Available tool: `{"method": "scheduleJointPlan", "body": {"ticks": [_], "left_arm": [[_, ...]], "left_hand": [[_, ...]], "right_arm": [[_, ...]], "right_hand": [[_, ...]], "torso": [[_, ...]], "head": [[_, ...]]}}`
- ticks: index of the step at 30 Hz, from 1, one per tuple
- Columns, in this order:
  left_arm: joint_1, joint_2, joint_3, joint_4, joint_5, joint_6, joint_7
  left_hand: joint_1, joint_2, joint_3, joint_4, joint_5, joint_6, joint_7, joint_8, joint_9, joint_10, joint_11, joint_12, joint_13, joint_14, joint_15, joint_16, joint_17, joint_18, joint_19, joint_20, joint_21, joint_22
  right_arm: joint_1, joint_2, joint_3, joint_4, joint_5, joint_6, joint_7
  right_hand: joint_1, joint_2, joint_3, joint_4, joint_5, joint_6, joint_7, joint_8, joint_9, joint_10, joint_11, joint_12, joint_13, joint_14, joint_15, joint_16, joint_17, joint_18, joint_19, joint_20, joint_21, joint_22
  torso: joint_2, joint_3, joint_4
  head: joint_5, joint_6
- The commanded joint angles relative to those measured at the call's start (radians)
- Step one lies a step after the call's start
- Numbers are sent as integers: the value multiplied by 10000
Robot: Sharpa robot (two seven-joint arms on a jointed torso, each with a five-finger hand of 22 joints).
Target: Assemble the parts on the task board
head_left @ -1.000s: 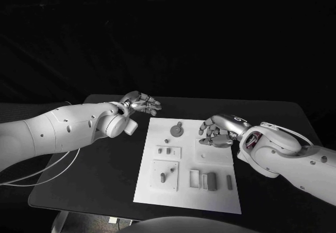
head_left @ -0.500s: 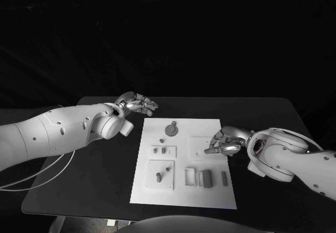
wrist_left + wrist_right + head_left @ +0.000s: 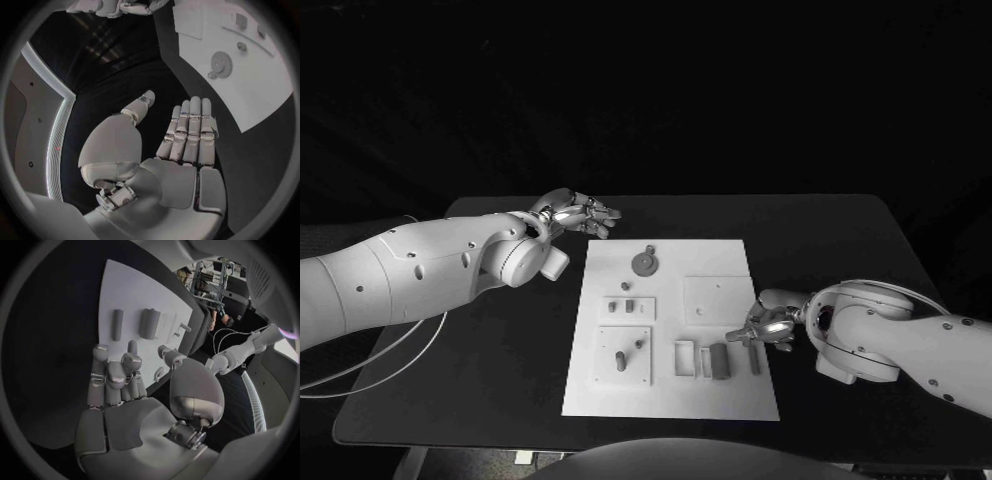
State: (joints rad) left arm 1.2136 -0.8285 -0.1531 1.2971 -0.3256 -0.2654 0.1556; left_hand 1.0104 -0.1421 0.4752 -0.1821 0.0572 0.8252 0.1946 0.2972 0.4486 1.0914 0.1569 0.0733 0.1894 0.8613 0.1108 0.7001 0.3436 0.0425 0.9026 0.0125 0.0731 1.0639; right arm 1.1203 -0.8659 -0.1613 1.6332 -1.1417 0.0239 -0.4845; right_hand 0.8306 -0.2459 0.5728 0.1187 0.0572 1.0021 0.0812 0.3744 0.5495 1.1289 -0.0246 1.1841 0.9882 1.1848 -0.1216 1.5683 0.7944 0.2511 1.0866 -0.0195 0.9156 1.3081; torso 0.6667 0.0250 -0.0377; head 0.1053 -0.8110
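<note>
We see the task board [image 3: 718, 400] in the desk's middle; the left hand [image 3: 577, 214] hovers at its far left corner, the right hand [image 3: 769, 327] above its right edge by a grey bar [image 3: 754, 360] (both empty, fingers loosely apart).

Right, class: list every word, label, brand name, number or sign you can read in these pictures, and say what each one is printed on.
None can be read.
The task board: no print shows on its white face, and none on the grey parts standing in it.
The left hand and right hand: no marking shows on either.
The black table: no lettering shows.
</note>
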Motion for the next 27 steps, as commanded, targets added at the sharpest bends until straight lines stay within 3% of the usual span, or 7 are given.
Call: {"method": "scheduleJointPlan", "body": {"ticks": [1, 3, 10, 21, 27], "left_arm": [[20, 21, -2, 55, -23, 210, -8], [20, 16, -4, 68, -23, 215, -9], [20, -11, -9, 71, -23, 230, -22], [21, -16, -11, 88, -27, 264, -55], [21, -48, -12, 101, -36, 266, -80]], "left_hand": [[-129, 5, -67, 28, 28, -85, -20, 24, -11, -28, -2, 11, -16, 40, -5, -69, 18, 78, 43, -16, -45, -16], [-146, 10, -75, 38, 28, -86, -20, 24, -12, -29, -2, 10, -17, 40, -4, -73, 23, 78, 43, -16, -44, -18], [-202, 17, -104, 68, 28, -92, -20, 21, -17, -37, 0, 6, -22, 36, -3, -91, 40, 80, 33, -15, -47, -29], [-249, 18, -131, 92, 28, -100, -18, 17, -21, -43, 2, 3, -27, 32, -1, -106, 55, 82, 27, -14, -48, -37], [-273, 10, -147, 102, 28, -106, -16, 14, -24, -49, 3, 1, -30, 28, 0, -116, 64, 83, 21, -13, -49, -43]], "right_arm": [[-46, 177, -128, -95, -261, 417, -265], [-105, 263, -179, -118, -358, 364, -257], [-185, 535, -196, -198, -573, 316, -248], [-285, 818, -254, -338, -637, 587, -280], [-326, 917, -405, -456, -709, 885, -343]], "right_hand": [[-91, -9, 0, 100, -22, 26, 17, 63, 28, -72, -34, 80, 27, 124, -76, 46, 33, 107, 0, -50, 61, 207], [-97, -15, -3, 137, -20, 16, 18, 57, 42, -77, -33, 91, 42, 122, -75, 48, 38, 107, -7, -55, 71, 207], [-96, -58, -4, 233, -5, -51, 35, 9, 61, -91, -18, 116, 79, 127, -64, 51, 80, 107, -28, -67, 98, 207], [-151, -286, -39, 552, -37, -228, 107, -154, 50, -134, 51, 146, 150, 61, -3, 39, 54, 107, -84, -79, 156, 199], [-168, -303, -70, 668, -46, -264, 127, -200, 44, -164, 71, 138, 165, -15, 17, 25, -29, 107, -124, -77, 166, 196]], "torso": [[-2, -14, 16], [-3, -16, 19], [0, -6, 14], [0, -9, 2], [-5, -17, 7]], "head": [[-26, -48], [-25, -61], [2, -125], [49, -169], [75, -202]]}}
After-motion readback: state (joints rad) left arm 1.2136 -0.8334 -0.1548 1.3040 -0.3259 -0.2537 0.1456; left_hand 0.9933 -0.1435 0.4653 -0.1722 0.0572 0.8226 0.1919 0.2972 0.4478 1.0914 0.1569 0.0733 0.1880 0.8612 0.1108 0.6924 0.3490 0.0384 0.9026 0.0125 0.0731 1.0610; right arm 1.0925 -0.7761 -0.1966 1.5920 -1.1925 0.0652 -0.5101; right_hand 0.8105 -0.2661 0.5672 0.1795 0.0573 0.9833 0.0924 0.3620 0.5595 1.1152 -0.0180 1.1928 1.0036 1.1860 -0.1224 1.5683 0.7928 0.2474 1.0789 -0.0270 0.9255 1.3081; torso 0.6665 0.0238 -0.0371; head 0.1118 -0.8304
